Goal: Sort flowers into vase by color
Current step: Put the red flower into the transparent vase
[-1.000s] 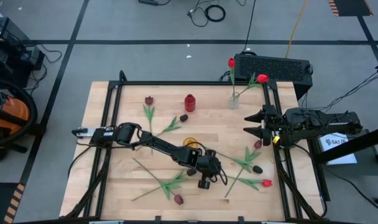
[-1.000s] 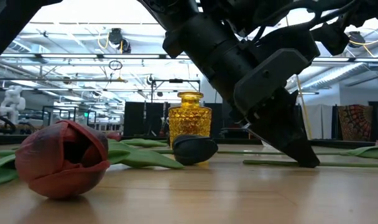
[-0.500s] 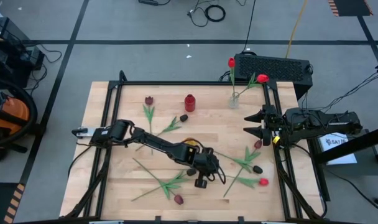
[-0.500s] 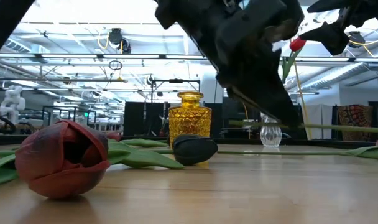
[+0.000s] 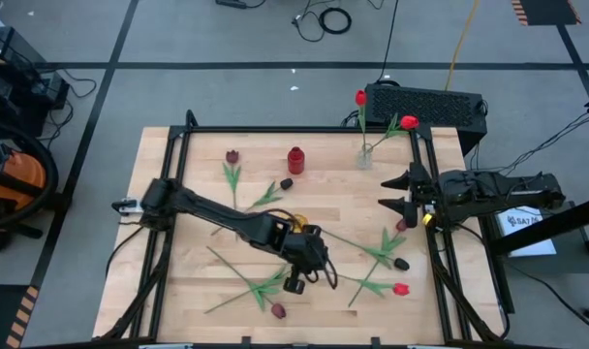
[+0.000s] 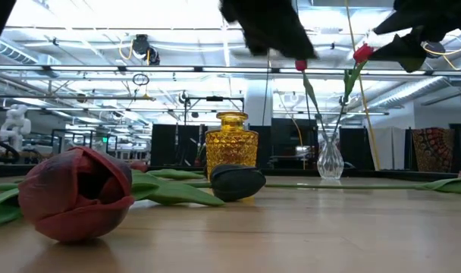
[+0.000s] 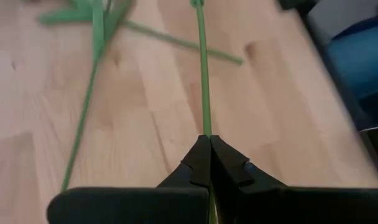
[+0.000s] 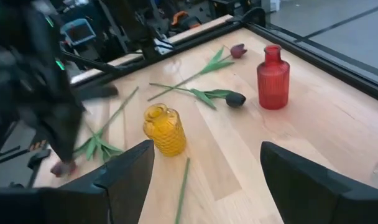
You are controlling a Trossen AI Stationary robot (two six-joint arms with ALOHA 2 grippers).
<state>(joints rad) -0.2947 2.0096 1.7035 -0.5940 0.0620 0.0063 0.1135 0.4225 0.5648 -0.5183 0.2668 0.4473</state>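
Note:
My left gripper (image 5: 325,276) hangs above the table's near middle, shut on the thin green stem (image 7: 204,118) of a red tulip whose head (image 5: 401,289) lies toward the near right. In the low view only the gripper's dark underside (image 6: 268,30) shows at the top. My right gripper (image 5: 391,192) waits open at the right edge. A clear vase (image 5: 365,155) at the far right holds two red tulips (image 6: 362,53). A red vase (image 5: 295,160) and a yellow vase (image 5: 296,223) stand mid-table. Several maroon and dark tulips lie flat on the wood. My left gripper pinches the red tulip's stem (image 7: 205,132) between its two fingertips, at the end away from the head. The fingers slant down from the table's left, and the stem runs on from their tips in line with them. Whether the head touches the wood, I cannot tell.
A maroon tulip (image 6: 79,193) lies close to the near edge, a dark head (image 6: 238,182) in front of the yellow vase (image 6: 231,148). More stems and leaves (image 5: 261,286) spread left of the left gripper, others at the right (image 5: 387,247). A black frame rail (image 5: 440,262) borders the table.
My left gripper, shut on the stem, has risen well above the table and drawn back toward the left. The stem has come up with it, out of the low view. The red head has slid a little toward the left.

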